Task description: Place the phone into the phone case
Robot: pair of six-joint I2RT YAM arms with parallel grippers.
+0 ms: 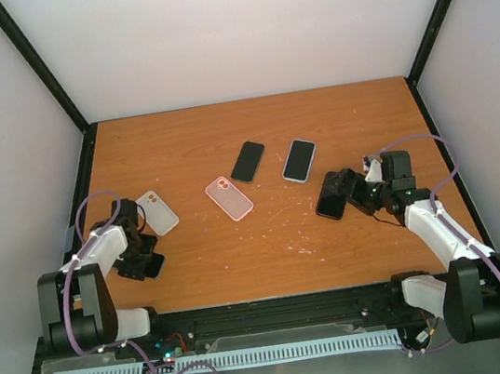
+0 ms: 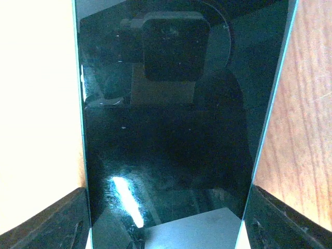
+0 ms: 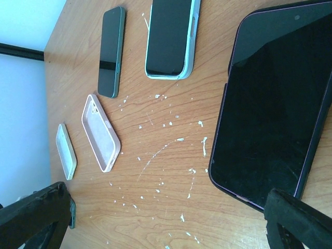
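Observation:
My left gripper (image 1: 145, 262) sits low at the table's left, its fingers (image 2: 46, 223) against both long edges of a dark phone (image 2: 171, 129) with teal edges that fills the left wrist view. An empty white case (image 1: 157, 212) lies just beyond it and an empty pink case (image 1: 229, 198) lies mid-table. My right gripper (image 1: 353, 192) is open and empty. A dark phone with a purple edge (image 1: 332, 197) lies flat beside its right finger (image 3: 301, 220). In the right wrist view the purple-edged phone (image 3: 275, 104), the pink case (image 3: 101, 134) and the white case (image 3: 66, 151) show.
A bare dark phone (image 1: 248, 161) and a phone in a light blue case (image 1: 299, 160) lie further back at mid-table; both show in the right wrist view, the bare dark phone (image 3: 111, 51) and the phone in the light blue case (image 3: 171, 36). White flecks mark the wooden tabletop (image 3: 166, 155). Black frame posts stand at the corners.

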